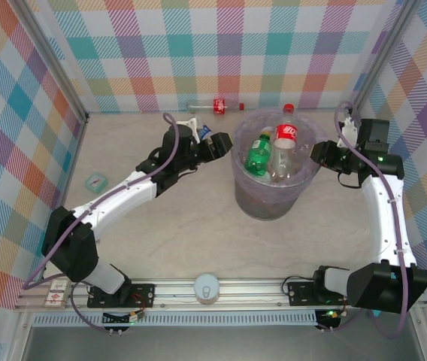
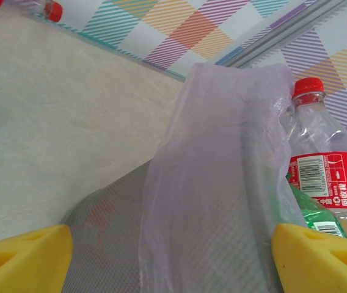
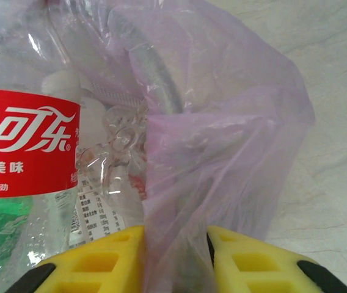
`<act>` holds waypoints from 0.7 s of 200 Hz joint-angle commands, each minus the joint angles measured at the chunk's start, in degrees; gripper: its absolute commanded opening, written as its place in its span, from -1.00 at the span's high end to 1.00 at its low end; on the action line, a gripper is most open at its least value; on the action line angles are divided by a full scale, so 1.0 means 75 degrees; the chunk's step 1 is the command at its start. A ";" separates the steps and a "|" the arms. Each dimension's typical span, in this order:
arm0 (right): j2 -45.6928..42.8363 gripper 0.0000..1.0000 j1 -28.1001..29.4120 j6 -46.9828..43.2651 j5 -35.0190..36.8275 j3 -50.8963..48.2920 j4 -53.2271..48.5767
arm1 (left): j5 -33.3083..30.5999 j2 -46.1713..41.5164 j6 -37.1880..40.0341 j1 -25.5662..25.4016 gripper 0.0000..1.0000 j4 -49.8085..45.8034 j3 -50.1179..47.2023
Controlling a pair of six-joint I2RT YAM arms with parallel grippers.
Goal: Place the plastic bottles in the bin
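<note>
The bin [image 1: 274, 201] is seen standing on the table [image 1: 176, 233], right of the middle and nearer the far edge than the near one, and it is lined with a lavender bag [image 3: 234, 140]. Several bottles are held inside it. A red-labelled bottle [image 1: 285, 135] is propped upright against the far side, with its red cap raised above the rim. A green bottle [image 1: 258, 159] is lodged just beside it toward the left, and clear ones are packed beneath (their number cannot be told). A lying bottle [image 1: 215, 105], also red-labelled, is found along the far edge, left of the bin. A teal packet [image 1: 95, 181] is seen near the left edge. The left gripper [image 1: 219, 143] is held at the bin's left rim with its yellow fingers [image 2: 24, 259] spread wide apart. Nothing is clamped between them, and the bin's wall and the draped edge of the bag are framed in the gap. The right gripper [image 1: 320, 153] is placed at the right rim, and its fingers [image 3: 253, 265] are closing on a fold of the bag, which is not yet pinched between them
</note>
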 commanded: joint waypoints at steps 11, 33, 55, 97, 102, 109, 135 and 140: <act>0.0007 0.41 0.0011 -0.0023 0.0598 0.0145 0.0073 | 0.0490 0.0735 -0.0142 -0.0365 -0.67 0.0393 0.0477; 0.0023 0.43 0.0003 -0.0081 0.1089 0.0263 -0.0042 | 0.0632 0.1314 -0.0272 -0.0540 -0.67 0.0584 0.0849; 0.0051 0.45 -0.0038 -0.0154 0.1619 0.0350 -0.0160 | 0.0721 0.1864 -0.0316 -0.0661 -0.66 0.0666 0.1331; 0.0034 0.46 -0.0550 -0.0138 0.1962 0.0623 -0.0323 | 0.0876 0.2801 -0.0414 -0.0784 -0.65 0.0803 0.2199; 0.0029 0.46 -0.0599 -0.0123 0.1962 0.0670 -0.0330 | 0.0903 0.2911 -0.0422 -0.0803 -0.64 0.0812 0.2306; 0.0033 0.46 -0.0641 -0.0120 0.1979 0.0762 -0.0373 | 0.0934 0.3052 -0.0414 -0.0816 -0.65 0.0813 0.2448; 0.0042 0.41 -0.0678 -0.0172 0.1927 0.1053 -0.0510 | 0.1069 0.3187 -0.0355 -0.0815 -0.70 0.0916 0.2760; 0.0035 0.39 -0.0678 -0.0173 0.1878 0.1113 -0.0526 | 0.1083 0.3149 -0.0296 -0.0819 -0.79 0.0929 0.2772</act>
